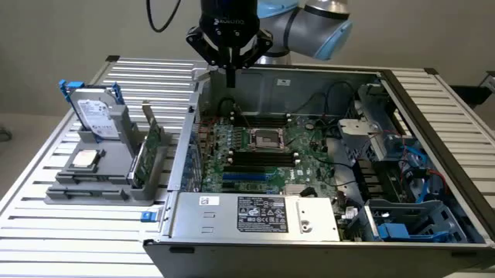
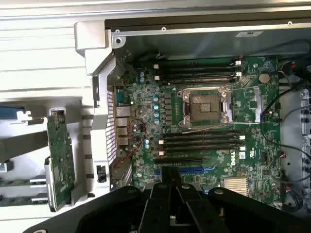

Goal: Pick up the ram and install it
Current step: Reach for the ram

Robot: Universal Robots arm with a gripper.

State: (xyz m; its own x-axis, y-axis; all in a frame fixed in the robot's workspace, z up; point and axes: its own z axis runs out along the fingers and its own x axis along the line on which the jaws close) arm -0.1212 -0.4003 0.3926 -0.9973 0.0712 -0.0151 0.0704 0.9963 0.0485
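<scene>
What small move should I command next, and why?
Probably carry the gripper toward the exterior view's left, over the grey rack. Its fingers are shut with nothing between them, above the open case's motherboard, whose long black slots look empty. A green board stands upright in that rack, so the part to fetch likely waits there.

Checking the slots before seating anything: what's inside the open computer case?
A green motherboard with a CPU socket and black slots either side; the power supply hides whatever lies beneath it.
</scene>
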